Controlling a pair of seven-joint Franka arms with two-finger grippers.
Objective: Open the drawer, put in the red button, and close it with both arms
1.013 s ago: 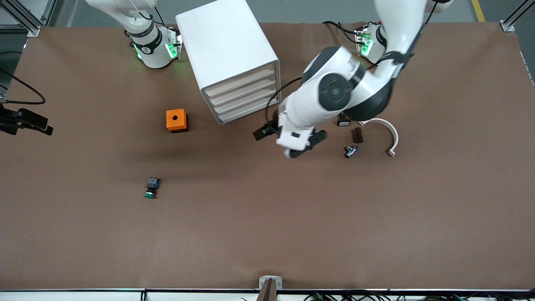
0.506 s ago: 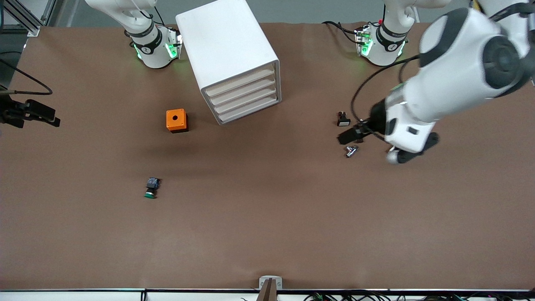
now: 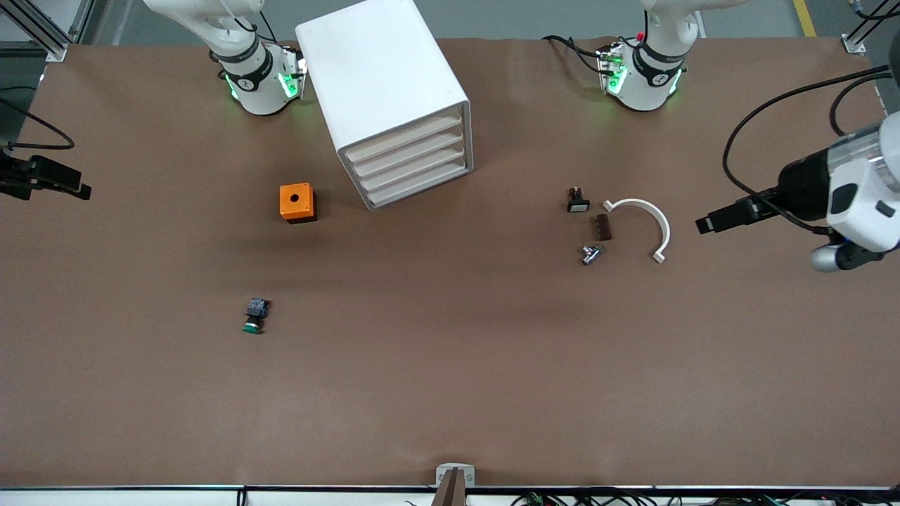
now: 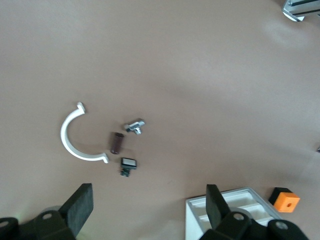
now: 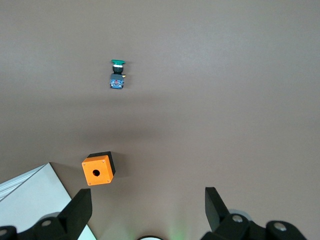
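Top drawer shut, in cabinet, upper mid frame. Left hand spread wide, empty, over table's left-arm end. Right hand likewise wide, empty, over right-arm end.

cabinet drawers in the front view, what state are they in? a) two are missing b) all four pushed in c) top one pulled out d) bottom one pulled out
b: the four cream drawer fronts sit flush with one another in the face of the white cabinet, none sticking out over the table.
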